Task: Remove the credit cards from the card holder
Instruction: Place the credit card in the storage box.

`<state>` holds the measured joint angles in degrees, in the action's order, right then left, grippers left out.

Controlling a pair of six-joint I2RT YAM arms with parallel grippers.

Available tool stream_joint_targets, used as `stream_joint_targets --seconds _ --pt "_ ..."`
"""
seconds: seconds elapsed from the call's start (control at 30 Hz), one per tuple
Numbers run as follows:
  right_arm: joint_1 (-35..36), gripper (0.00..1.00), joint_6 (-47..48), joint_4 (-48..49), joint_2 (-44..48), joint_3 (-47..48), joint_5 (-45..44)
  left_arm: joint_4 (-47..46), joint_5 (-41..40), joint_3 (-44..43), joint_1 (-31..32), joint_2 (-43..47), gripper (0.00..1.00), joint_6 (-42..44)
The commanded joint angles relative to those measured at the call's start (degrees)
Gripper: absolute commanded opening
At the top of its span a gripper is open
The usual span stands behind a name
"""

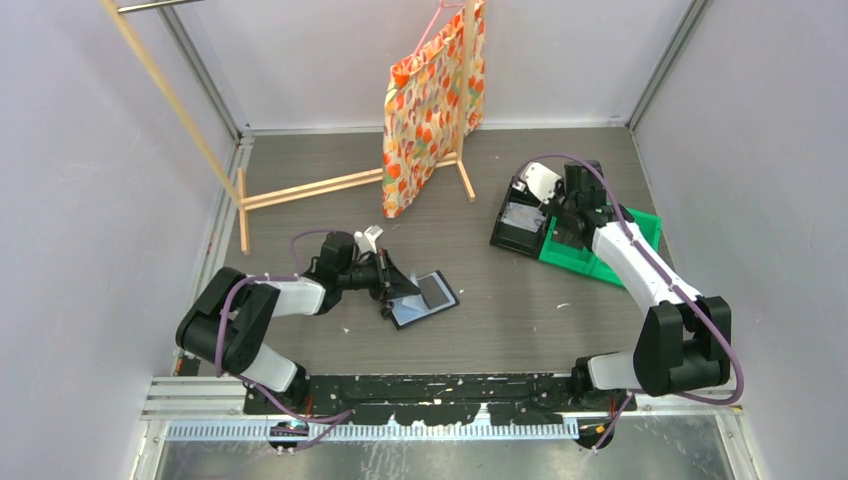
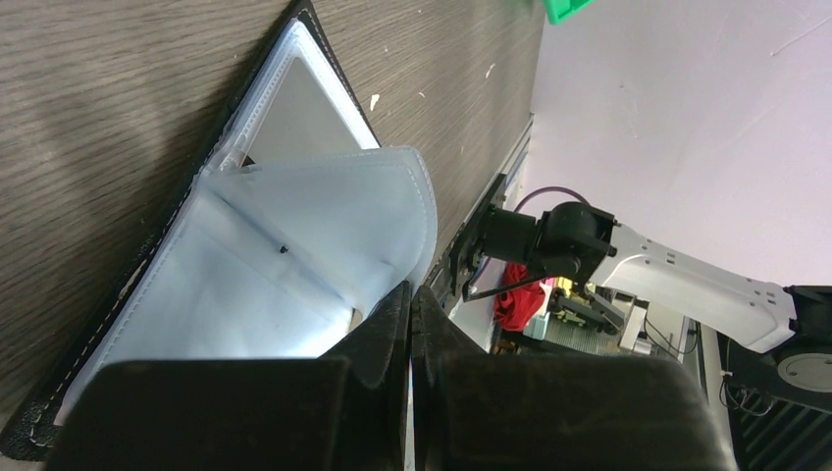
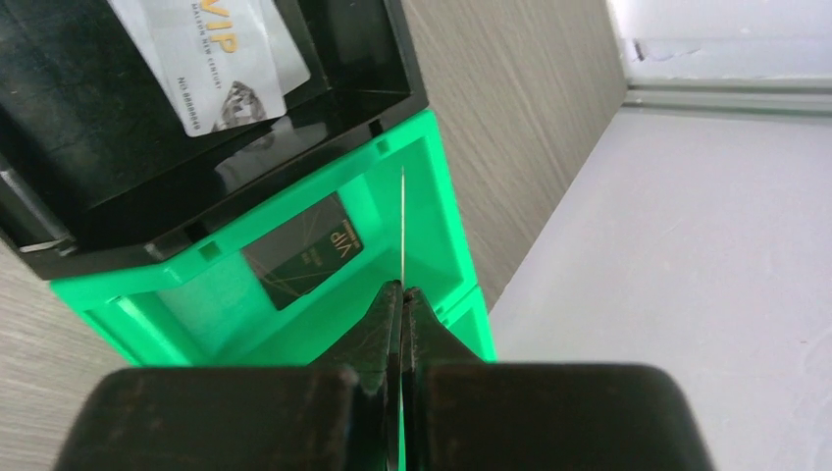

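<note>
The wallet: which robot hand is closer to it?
Left. The left gripper pinches the inner flap of the open wallet; the right gripper is far off over the green bin, holding a thin card.

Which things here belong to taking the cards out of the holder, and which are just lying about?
Job: card holder, pinched by the left gripper; thin card edge-on in the right gripper; pale card in the black bin; dark card in the green bin.
Lying about: patterned bag; wooden rack.

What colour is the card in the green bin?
The card is black with gold lines and VIP lettering; best in the right wrist view.
</note>
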<state>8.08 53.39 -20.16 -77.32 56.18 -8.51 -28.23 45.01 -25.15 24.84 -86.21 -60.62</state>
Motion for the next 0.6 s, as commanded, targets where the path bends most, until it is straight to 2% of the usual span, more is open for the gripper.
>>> stream_joint_targets --seconds 0.0,0.27,0.43,0.57 --pt "-0.9 0.01 6.8 8.2 1.4 -0.4 0.9 -5.1 1.1 0.2 0.5 0.7 0.01 -1.1" --pt "-2.1 0.01 4.0 9.9 -0.1 -1.6 2.2 -8.6 2.0 0.5 0.6 -0.4 0.01 -3.1" --pt "-3.9 0.01 3.7 7.8 1.4 -3.9 6.0 -8.7 2.0 0.6 0.6 -0.1 0.01 -3.3" --pt "-4.0 0.01 4.4 8.5 3.6 -7.3 5.6 -8.7 2.1 0.4 0.6 -0.4 0.0 -3.2"
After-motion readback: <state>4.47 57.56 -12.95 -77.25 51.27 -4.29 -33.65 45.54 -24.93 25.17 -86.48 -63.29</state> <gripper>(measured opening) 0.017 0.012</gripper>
